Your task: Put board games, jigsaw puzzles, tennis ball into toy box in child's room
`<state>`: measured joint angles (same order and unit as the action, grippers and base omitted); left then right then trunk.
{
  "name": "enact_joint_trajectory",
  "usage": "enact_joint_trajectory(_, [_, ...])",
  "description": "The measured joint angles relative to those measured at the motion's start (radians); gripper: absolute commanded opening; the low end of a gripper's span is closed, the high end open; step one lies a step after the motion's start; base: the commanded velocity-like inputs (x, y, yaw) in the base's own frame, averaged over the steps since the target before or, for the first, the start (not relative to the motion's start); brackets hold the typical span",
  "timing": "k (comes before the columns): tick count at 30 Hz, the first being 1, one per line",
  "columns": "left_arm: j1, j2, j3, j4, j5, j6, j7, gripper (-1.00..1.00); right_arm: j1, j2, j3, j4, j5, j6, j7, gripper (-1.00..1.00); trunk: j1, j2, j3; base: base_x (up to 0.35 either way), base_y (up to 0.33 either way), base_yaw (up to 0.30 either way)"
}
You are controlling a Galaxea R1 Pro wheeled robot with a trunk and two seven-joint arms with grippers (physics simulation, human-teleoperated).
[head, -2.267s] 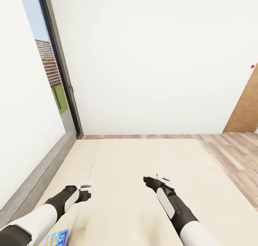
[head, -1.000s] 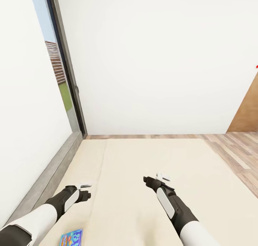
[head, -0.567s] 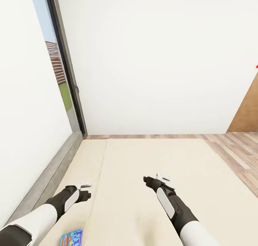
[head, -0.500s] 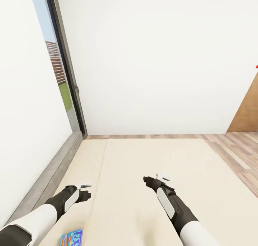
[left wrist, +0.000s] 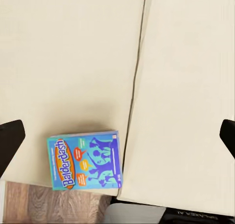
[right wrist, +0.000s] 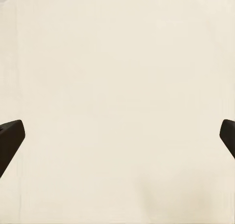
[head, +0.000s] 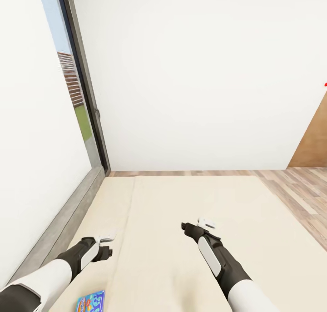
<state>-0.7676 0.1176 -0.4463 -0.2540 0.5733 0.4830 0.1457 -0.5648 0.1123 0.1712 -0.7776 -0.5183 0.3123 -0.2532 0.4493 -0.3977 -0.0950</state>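
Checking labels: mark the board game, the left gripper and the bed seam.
board game [left wrist: 85,159], left wrist view, middle of its blue lid.
left gripper [head: 108,245], head view, between its fingertips.
bed seam [left wrist: 133,92], left wrist view, mid-line.

Bed [head: 190,203] in front of me: cream, flat, runs up to far wall. Seam [left wrist: 133,87] splits surface lengthwise into two panels. One board game [left wrist: 84,160] lying flat on bed, blue box, "Balderdash" printed along one end; sits at bed's near edge, just beside seam. I see same box at bottom of head view [head: 91,300]. Wood floor [head: 295,189] along bed's right side. Grey ledge [head: 54,230] along left.
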Motion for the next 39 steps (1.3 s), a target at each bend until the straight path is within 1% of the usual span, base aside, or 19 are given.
enact_joint_trajectory(5, [0.000, 0.003, 0.000, 0.017, 0.002, 0.000, 0.003, 1.00, 0.002, -0.001, 0.000, -0.047, -0.002, 0.011, 0.000, 1.00, 0.000, 0.000, 0.000, 0.000, 0.000, 0.000])
enact_joint_trajectory(6, [0.000, 0.011, 0.000, 0.021, 0.003, -0.001, 0.003, 1.00, 0.002, -0.001, 0.000, -0.069, -0.001, 0.035, 0.000, 1.00, 0.000, 0.000, 0.000, 0.000, 0.000, 0.000])
enact_joint_trajectory(13, [-0.001, 0.018, 0.006, 0.023, 0.005, -0.010, 0.003, 1.00, 0.003, -0.001, 0.005, -0.081, 0.001, 0.064, 0.000, 1.00, 0.000, 0.000, 0.000, 0.000, 0.000, 0.000])
enact_joint_trajectory(15, [-0.001, 0.018, 0.015, 0.023, 0.004, -0.023, 0.003, 1.00, 0.003, -0.001, 0.020, -0.082, 0.001, 0.068, -0.001, 1.00, 0.000, 0.000, 0.000, 0.000, 0.000, 0.000])
enact_joint_trajectory(17, [-0.001, 0.018, 0.025, 0.024, 0.004, -0.035, 0.004, 1.00, 0.003, 0.000, 0.052, -0.083, 0.001, 0.070, -0.002, 1.00, 0.000, 0.000, 0.000, 0.000, 0.000, 0.000])
enact_joint_trajectory(18, [-0.001, 0.019, 0.029, 0.025, 0.004, -0.040, 0.004, 1.00, 0.003, 0.000, 0.079, -0.085, 0.001, 0.071, -0.004, 1.00, 0.000, 0.000, 0.000, 0.000, 0.000, 0.000])
enact_joint_trajectory(21, [-0.001, 0.020, 0.034, 0.028, 0.004, -0.046, 0.006, 1.00, 0.003, 0.001, 0.121, -0.091, 0.001, 0.072, -0.013, 1.00, 0.000, 0.000, 0.000, 0.000, 0.000, 0.000])
enact_joint_trajectory(22, [-0.001, 0.023, 0.035, 0.030, 0.003, -0.050, 0.010, 1.00, 0.003, 0.002, 0.144, -0.100, -0.001, 0.075, -0.026, 1.00, 0.000, 0.000, 0.000, 0.000, 0.000, 0.000])
enact_joint_trajectory(23, [0.000, 0.026, 0.036, 0.032, 0.003, -0.056, 0.015, 1.00, 0.002, 0.006, 0.161, -0.114, -0.006, 0.088, -0.046, 1.00, 0.000, 0.000, 0.000, 0.000, 0.000, 0.000])
enact_joint_trajectory(24, [0.000, 0.028, 0.037, 0.033, 0.003, -0.059, 0.018, 1.00, 0.001, 0.008, 0.167, -0.121, -0.008, 0.101, -0.058, 1.00, 0.000, 0.000, 0.000, 0.000, 0.000, 0.000])
enact_joint_trajectory(26, [0.000, 0.035, 0.038, 0.040, 0.003, -0.069, 0.026, 1.00, -0.004, 0.023, 0.179, -0.139, -0.014, 0.164, -0.098, 1.00, 0.000, 0.000, 0.000, 0.000, 0.000, 0.000])
enact_joint_trajectory(27, [0.001, 0.037, 0.038, 0.043, 0.003, -0.072, 0.028, 1.00, -0.008, 0.031, 0.182, -0.144, -0.015, 0.190, -0.112, 1.00, 0.000, 0.000, 0.000, 0.000, 0.000, 0.000])
enact_joint_trajectory(28, [0.001, 0.043, 0.038, 0.051, 0.003, -0.078, 0.031, 1.00, -0.013, 0.055, 0.185, -0.152, -0.017, 0.241, -0.139, 1.00, 0.000, 0.000, 0.000, 0.000, 0.000, 0.000])
enact_joint_trajectory(29, [0.001, 0.046, 0.038, 0.055, 0.003, -0.081, 0.032, 1.00, -0.015, 0.062, 0.186, -0.157, -0.016, 0.268, -0.154, 1.00, 0.000, 0.000, 0.000, 0.000, 0.000, 0.000])
enact_joint_trajectory(30, [0.003, 0.054, 0.038, 0.061, 0.003, -0.084, 0.034, 1.00, -0.019, 0.062, 0.188, -0.171, -0.016, 0.314, -0.180, 1.00, 0.000, 0.000, 0.000, 0.000, 0.000, 0.000])
enact_joint_trajectory(34, [0.009, 0.069, 0.038, 0.069, 0.003, -0.088, 0.035, 1.00, -0.024, 0.062, 0.189, -0.211, -0.019, 0.384, -0.238, 1.00, 0.000, 0.000, 0.000, 0.000, 0.000, 0.000])
enact_joint_trajectory(37, [0.012, 0.080, 0.038, 0.071, 0.003, -0.089, 0.036, 1.00, -0.024, 0.062, 0.186, -0.222, -0.020, 0.404, -0.257, 1.00, 0.000, 0.000, 0.000, 0.000, 0.000, 0.000])
enact_joint_trajectory(39, [0.015, 0.095, 0.038, 0.072, 0.003, -0.088, 0.036, 1.00, -0.023, 0.062, 0.181, -0.229, -0.021, 0.416, -0.267, 1.00, 0.000, 0.000, 0.000, 0.000, 0.000, 0.000])
